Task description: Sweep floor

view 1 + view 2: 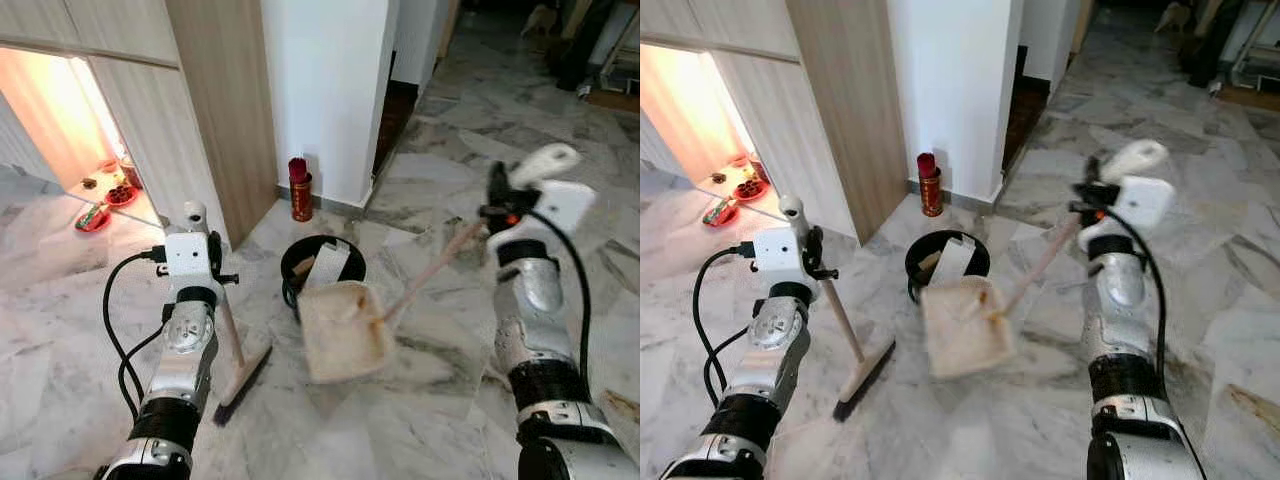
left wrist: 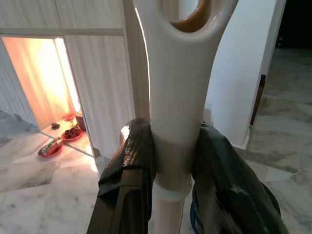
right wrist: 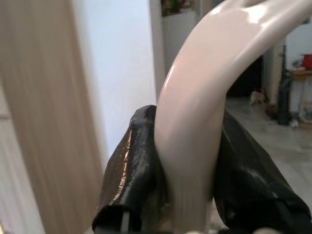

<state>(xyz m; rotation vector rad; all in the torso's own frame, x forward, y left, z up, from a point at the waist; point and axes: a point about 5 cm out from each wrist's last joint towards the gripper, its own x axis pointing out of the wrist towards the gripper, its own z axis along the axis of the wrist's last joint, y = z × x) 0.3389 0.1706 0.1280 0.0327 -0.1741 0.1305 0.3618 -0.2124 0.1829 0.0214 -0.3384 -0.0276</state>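
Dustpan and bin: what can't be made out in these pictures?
- Dustpan: blurred in both eye views, so any dirt in it can't be told.
- Bin: the dustpan overlaps its near rim; the contents beyond a pale sheet are unclear.
- Broom: bristle tips too dark and small to tell whether they touch the floor.
- Right gripper: the dustpan handle covers the gap between its fingers.

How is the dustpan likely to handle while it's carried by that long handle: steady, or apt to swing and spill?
The dustpan hangs low from a long handle the right gripper clamps near the top, so it probably swings easily. It looks like thin plastic, likely light. Its pan is tilted beside the black bin, so loose debris might slide out.
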